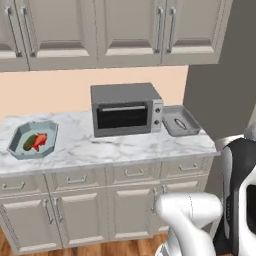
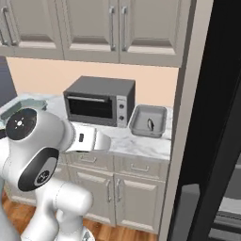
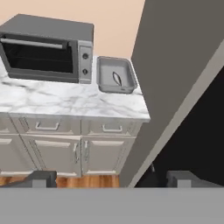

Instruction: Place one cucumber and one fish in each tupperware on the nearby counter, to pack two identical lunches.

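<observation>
The pincer point(image 3: 109, 178) hangs spread and empty before the tabletop point(image 3: 70, 103); the grey tupperware point(image 3: 114, 75) holds what seems a pale fish point(image 3: 117, 78).

You are facing a run of beige lower cabinets point(image 1: 75, 210) with drawers and metal handles, and matching upper cabinets point(image 1: 100, 30) hang above the toaster oven point(image 1: 126, 109). Behind the toaster oven you see a plain peach wall point(image 1: 50, 92). The toaster oven is dark grey with a black glass door and two knobs on its right side. To its right a tall grey panel point(image 3: 175, 65) rises from floor level, and beyond that panel stands a tall black appliance point(image 2: 221, 141) with a long grey handle. Below the cabinets you see a strip of reddish-brown wood floor point(image 3: 83, 180). The light is even and soft.
</observation>
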Tool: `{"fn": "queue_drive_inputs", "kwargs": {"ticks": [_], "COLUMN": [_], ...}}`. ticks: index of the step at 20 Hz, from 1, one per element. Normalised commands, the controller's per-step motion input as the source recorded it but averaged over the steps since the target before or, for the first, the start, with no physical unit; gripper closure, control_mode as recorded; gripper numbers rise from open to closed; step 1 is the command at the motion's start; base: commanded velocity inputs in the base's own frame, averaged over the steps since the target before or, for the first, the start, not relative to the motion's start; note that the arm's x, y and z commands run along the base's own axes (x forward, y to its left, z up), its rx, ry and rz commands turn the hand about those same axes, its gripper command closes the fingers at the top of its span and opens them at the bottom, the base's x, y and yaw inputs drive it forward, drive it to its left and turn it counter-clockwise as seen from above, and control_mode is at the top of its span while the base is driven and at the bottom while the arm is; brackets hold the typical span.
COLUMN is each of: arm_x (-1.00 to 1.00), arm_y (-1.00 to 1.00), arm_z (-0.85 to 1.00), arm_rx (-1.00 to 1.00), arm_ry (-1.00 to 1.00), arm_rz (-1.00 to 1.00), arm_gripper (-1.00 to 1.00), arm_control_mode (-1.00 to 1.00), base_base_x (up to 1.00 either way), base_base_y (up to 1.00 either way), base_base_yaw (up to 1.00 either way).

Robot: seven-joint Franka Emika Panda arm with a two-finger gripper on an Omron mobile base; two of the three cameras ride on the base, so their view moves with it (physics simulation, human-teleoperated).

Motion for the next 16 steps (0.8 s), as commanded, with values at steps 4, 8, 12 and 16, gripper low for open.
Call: {"fn": "queue_drive_inputs", "kwargs": {"ticks": [4, 8, 12, 16], "arm_x": [0.0, 0.0, 0.0, 0.0], "arm_y": [0.0, 0.0, 0.0, 0.0], "arm_z": [0.0, 0.0, 0.0, 0.0], "arm_rx": [0.0, 0.0, 0.0, 0.0], "arm_ry": [0.0, 0.0, 0.0, 0.0], "arm_rz": [0.0, 0.0, 0.0, 0.0], "arm_gripper": [-1.0, -1.0, -1.0, -1.0], "arm_control_mode": [1.0, 1.0, 1.0, 1.0], "base_base_x": [-1.0, -1.0, -0.51, -0.14], "base_base_y": [0.4, 0.17, -0.58, -0.95], "base_base_yaw": [0.13, 0.1, 0.0, -0.02]}}
